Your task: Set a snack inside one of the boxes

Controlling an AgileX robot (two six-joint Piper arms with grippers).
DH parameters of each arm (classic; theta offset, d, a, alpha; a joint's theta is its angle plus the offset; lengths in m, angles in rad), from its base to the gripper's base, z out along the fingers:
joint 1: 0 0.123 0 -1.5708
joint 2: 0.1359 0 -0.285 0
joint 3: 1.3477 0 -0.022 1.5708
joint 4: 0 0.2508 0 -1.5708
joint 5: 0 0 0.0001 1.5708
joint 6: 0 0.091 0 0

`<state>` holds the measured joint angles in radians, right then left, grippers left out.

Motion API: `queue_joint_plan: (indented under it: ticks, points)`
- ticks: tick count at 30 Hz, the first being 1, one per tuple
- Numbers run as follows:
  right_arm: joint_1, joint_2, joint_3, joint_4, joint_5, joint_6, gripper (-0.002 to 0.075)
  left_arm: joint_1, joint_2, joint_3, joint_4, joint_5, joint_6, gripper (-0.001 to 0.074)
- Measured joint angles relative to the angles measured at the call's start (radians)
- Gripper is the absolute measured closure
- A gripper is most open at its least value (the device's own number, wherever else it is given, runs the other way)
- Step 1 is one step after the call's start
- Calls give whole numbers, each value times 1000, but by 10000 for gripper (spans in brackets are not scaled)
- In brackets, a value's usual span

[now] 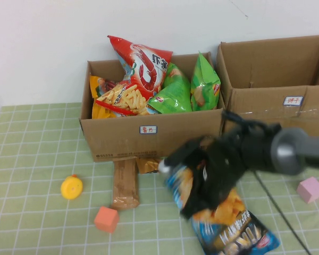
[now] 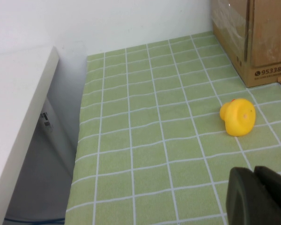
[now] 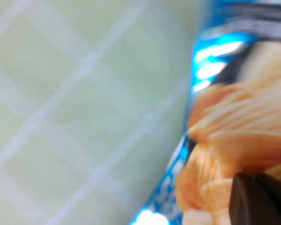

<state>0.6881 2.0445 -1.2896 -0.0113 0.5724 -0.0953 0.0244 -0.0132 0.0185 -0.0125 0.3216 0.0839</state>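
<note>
Nearest the camera, a blue crinkled foil bag of potato chips (image 1: 234, 223) lies on the green checked counter (image 1: 32, 159), its long axis running diagonally from near the box front toward the near right corner. The right gripper (image 1: 194, 204) sits directly over the bag's upper half, far nearer to it than the other arm; the right wrist view shows dark fingers (image 3: 257, 199) pressed against the bag's printed face, but whether they are closed on the bag or merely touching it cannot be told. The left gripper (image 2: 257, 197) appears only in its own wrist view, well above the counter, some way from a yellow rubber duck toy (image 1: 72, 187), with its fingers together and nothing between them. In the middle ground lie an orange foam cube (image 1: 106, 219), a long brown wrapped snack packet (image 1: 125, 183) and, to the right, a pink foam cube (image 1: 310, 189). Farthest back stand the open cardboard box already filled with snack bags (image 1: 149, 135) and, to its right, a second open cardboard box (image 1: 276, 90), apparently empty and the farther target for the bag.
</note>
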Motion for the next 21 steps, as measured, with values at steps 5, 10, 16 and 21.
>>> queue_joint_plan:
  ticks: [5,10,16,21]
  points:
    - [-58,34,-141,-137,140,83,728,0,0,0,0,0,0,737]
    - [-80,-25,-160,-161,208,95,728,0,0,0,0,0,0,737]
    - [-69,-250,-77,-120,173,95,728,0,0,0,0,0,0,737]
    - [-65,-537,117,-71,4,95,728,0,0,0,0,0,0,737]
